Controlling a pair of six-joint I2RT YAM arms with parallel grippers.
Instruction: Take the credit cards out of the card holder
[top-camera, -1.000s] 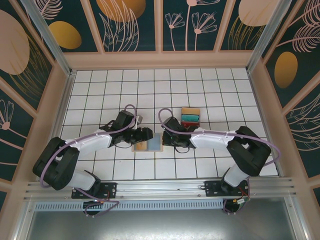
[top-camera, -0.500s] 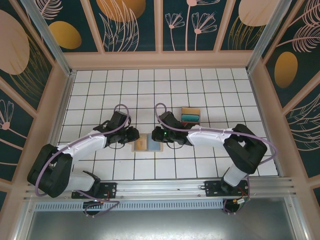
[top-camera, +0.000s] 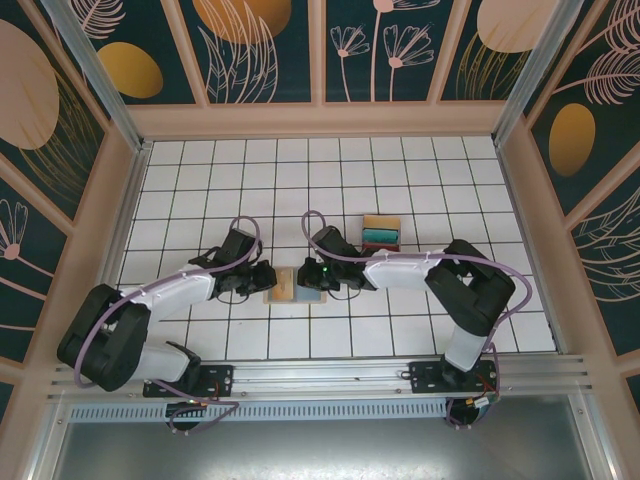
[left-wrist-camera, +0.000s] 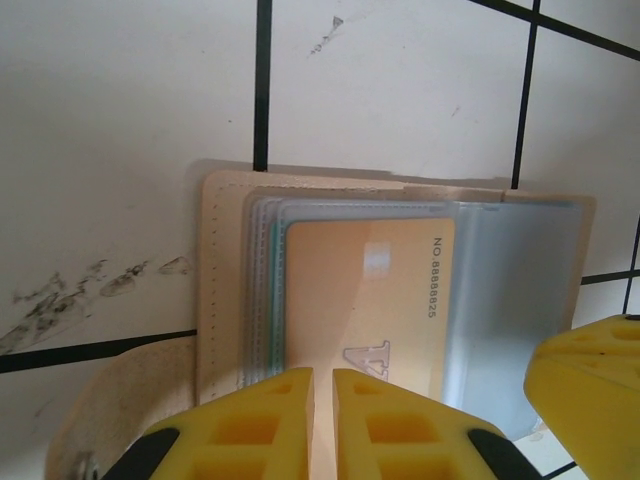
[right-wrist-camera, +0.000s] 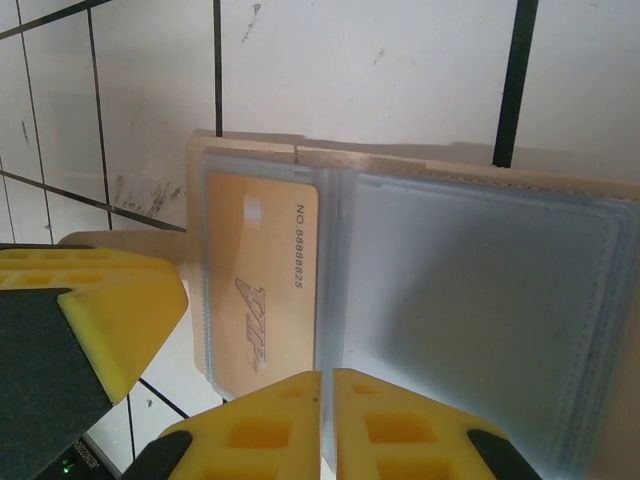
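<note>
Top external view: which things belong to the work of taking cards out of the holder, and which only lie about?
In the job: card holder, orange VIP card in its clear sleeve, left pincer, right pincer, both shut over it.
Lying about: stack of coloured cards farther back, untouched.
</note>
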